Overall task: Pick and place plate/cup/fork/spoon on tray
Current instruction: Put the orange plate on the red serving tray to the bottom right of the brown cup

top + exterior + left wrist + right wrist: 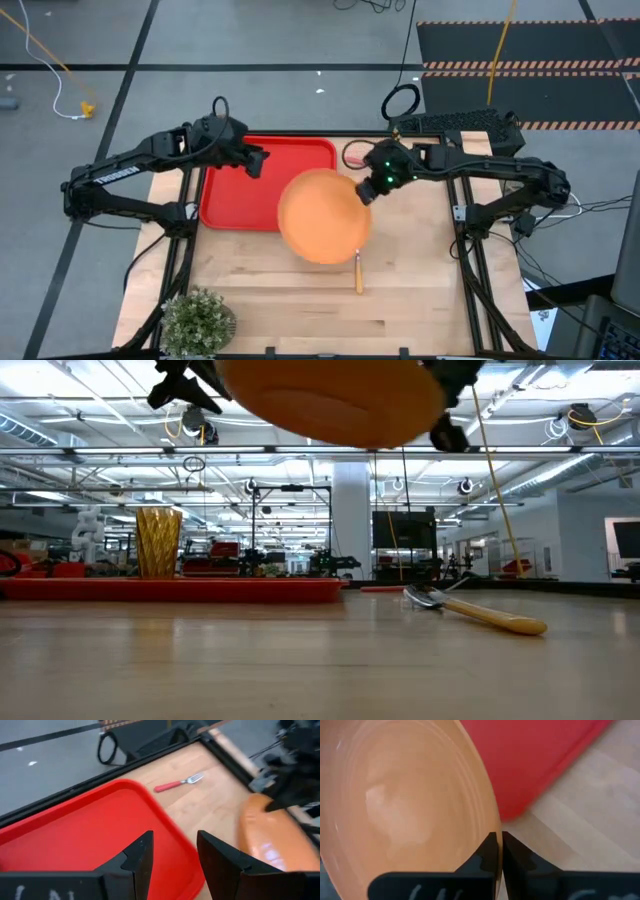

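Above the table, at the tray's (240, 195) right-hand corner, your right gripper (366, 190) has its fingers pinched together on the rim of the plate (322, 215); the low view shows the plate lifted well clear of the wood; from overhead it overhangs the tray's right edge, with most of it over bare table; the tray lies to the plate's left, so the placing move, as I judge it, runs leftward toward the left arm's side.

Your left gripper (254, 160) hangs over the tray's far part with its fingers apart and nothing between them; it sits close to the plate's path and is the likeliest thing to foul the move; the cup (158, 542) stands upright on the tray, though overhead it is hidden.

Off the tray, the spoon (358, 272) lies on the table just beside the plate's near edge, handle pointing toward the near edge; the fork (179, 782) lies beyond the tray's far right corner; a potted plant (197, 320) stands at the near left, well apart.
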You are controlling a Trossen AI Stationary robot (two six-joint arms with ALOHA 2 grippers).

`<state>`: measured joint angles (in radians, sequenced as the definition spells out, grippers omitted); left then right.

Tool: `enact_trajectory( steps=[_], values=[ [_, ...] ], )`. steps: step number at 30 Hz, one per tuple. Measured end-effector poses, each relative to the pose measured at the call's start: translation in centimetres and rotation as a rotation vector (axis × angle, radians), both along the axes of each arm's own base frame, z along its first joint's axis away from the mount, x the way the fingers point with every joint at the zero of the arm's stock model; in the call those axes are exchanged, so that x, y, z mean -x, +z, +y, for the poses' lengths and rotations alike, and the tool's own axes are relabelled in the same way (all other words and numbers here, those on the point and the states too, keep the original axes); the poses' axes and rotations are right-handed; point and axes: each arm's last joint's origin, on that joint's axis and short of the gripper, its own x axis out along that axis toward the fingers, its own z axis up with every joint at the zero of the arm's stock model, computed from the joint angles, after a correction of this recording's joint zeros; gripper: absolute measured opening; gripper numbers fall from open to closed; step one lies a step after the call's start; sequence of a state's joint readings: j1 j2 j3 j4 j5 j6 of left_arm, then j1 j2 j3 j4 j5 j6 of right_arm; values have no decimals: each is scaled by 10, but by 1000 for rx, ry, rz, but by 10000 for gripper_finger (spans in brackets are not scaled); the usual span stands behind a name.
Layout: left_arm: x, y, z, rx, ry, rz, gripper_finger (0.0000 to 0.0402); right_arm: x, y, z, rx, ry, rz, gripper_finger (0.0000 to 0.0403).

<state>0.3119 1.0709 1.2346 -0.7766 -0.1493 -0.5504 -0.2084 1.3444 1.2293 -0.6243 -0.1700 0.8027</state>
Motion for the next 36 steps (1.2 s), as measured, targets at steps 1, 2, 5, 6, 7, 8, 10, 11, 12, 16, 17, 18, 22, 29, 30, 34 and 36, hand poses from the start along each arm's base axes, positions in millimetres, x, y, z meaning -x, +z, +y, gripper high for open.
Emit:
enact_trajectory(
  steps=[1, 2, 5, 6, 7, 8, 10, 11, 12, 16, 17, 18, 22, 29, 30, 34, 36],
  values=[
    [-1, 2, 0, -8, -19, -22, 152, -4, 0, -1, -10, -19, -25, 0],
    [0, 5, -2, -20, -44, -46, 152, -8, 0, -2, -20, -33, -50, 0],
    [3, 14, -6, -68, -95, -101, 152, -20, -3, -5, -27, -63, -98, 0],
    [5, 17, -8, -81, -103, -122, 152, -23, -5, -6, -28, -66, -102, 0],
    [8, 19, -10, -88, -106, -134, 152, -27, -8, -7, -31, -68, -109, 0],
    [11, 22, -11, -94, -107, -152, 152, -31, -9, -8, -36, -74, -122, 0],
    [18, 27, -14, -108, -111, -193, 152, -38, -13, -10, -52, -78, -144, 0],
    [20, 29, -15, -112, -111, -202, 152, -43, -14, -11, -64, -62, -176, 0],
    [23, 31, -17, -116, -109, -218, 152, -49, -14, -13, -74, -47, -214, 0],
    [33, 37, -22, -147, -82, -254, 152, -68, -12, -19, -140, 32, -392, 0],
    [35, 39, -23, -157, -74, -258, 152, -71, -12, -21, -158, 45, -417, 0],
    [37, 40, -24, -163, -67, -263, 152, -75, -14, -23, -179, 56, -435, 0],
    [43, 42, -26, -179, -32, -281, 152, -83, -26, -35, -286, 47, -436, 0],
    [43, 51, -26, -252, 18, -345, 152, -89, -47, -47, -384, 1, -373, 0],
    [43, 54, -26, -270, 19, -363, 152, -90, -48, -48, -390, -27, -366, 0],
    [42, 63, -25, -364, 23, -418, 152, -91, -50, -52, -392, -183, -363, 0],
    [42, 65, -25, -408, 28, -412, 152, -91, -49, -54, -386, -277, -369, 0]
  ],
)
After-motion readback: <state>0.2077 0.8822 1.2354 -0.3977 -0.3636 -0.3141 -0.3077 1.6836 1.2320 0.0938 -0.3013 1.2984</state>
